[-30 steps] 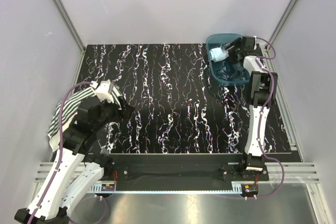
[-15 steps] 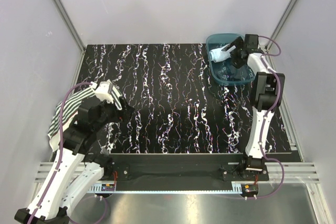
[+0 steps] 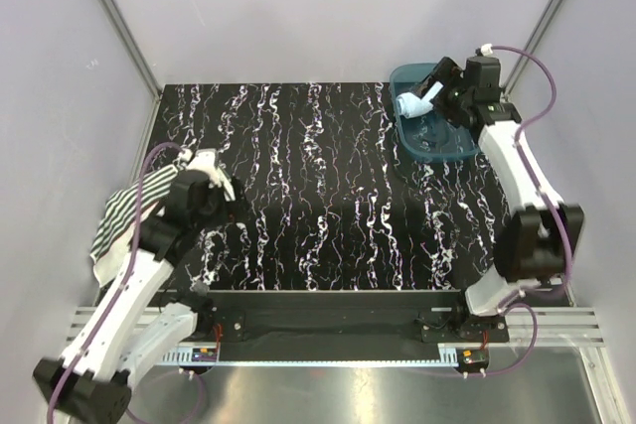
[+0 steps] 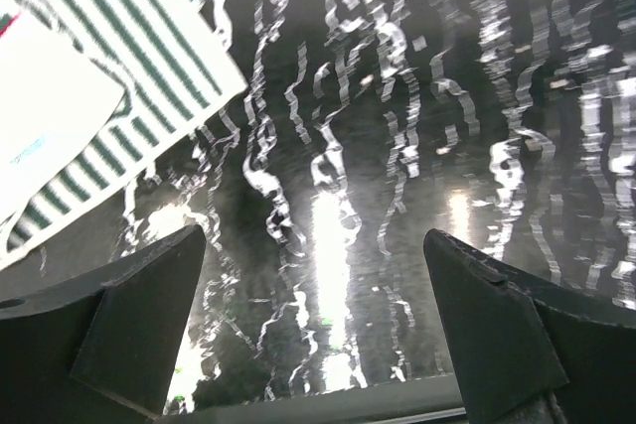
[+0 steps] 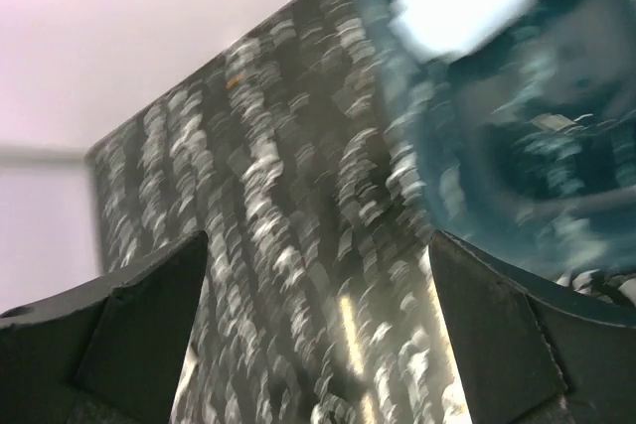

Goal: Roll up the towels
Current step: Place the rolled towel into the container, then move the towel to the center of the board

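Along the near edge runs a metal rail (image 3: 328,350) carrying both arm bases. Beyond it the table (image 3: 328,176) is black, veined with white and faint purple streaks, and it shines under the light. Pale lilac walls close it in on three sides, with aluminium posts (image 3: 119,27) slanting up at the far corners.

Near the left edge of the table, the striped towel (image 3: 121,217) lies spread out and unrolled, with part of it draped off the table's side. The left wrist view shows its dark green-and-white stripes and a white printed patch. The left hand (image 4: 318,320) is just beside the towel over bare table, its fingers (image 4: 139,315) spread wide with nothing between them.

In the far right corner sits a translucent teal tub (image 3: 437,141). The light blue towel (image 3: 411,104) rests at the tub's far left rim. It looks bunched or loosely rolled, but the right wrist view is too smeared to say which. The right hand (image 5: 318,330) is raised over the tub close by the towel, spread wide and empty.
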`<state>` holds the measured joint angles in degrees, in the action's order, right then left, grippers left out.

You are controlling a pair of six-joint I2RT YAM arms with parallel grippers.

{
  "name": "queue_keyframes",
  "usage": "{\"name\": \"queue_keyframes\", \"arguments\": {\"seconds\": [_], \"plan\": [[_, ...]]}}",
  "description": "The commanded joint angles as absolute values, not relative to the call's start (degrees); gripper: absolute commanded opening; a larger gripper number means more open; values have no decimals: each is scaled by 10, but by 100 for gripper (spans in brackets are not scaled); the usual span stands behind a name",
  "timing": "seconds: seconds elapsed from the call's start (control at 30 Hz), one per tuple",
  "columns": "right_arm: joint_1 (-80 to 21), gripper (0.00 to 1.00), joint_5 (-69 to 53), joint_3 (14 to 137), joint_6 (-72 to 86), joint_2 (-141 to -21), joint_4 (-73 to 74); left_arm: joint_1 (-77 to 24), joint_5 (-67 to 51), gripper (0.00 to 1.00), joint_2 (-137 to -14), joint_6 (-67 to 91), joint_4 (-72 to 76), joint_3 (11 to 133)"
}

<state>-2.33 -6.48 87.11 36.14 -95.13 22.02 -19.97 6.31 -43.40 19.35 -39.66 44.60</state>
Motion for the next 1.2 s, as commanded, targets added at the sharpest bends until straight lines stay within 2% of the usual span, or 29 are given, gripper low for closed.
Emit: {"name": "queue_keyframes", "arguments": {"seconds": [0.0,0.07,0.2,0.37,0.63,0.7,0.97,1.0,1.17], "plan": [[-66,100,-53,800,333,-839,218,-197,105,99,-540,203,-386,488],[-83,100,-71,716,347,-780,206,-196,101,94,-625,210,-374,508],[-100,100,-101,637,365,-697,200,-194,126,88,-756,232,-350,547],[-104,100,-133,594,369,-621,226,-190,177,85,-886,250,-352,610],[-105,100,-157,574,363,-558,266,-176,196,81,-976,265,-330,640],[-104,100,-163,570,363,-551,270,-166,193,75,-997,277,-332,644],[-104,100,-173,551,357,-535,286,-133,170,66,-1027,297,-311,642],[-105,100,-174,550,357,-534,287,-128,167,58,-1028,299,-311,641],[-104,100,-176,552,353,-526,301,-99,125,36,-1041,294,-300,643]]}}
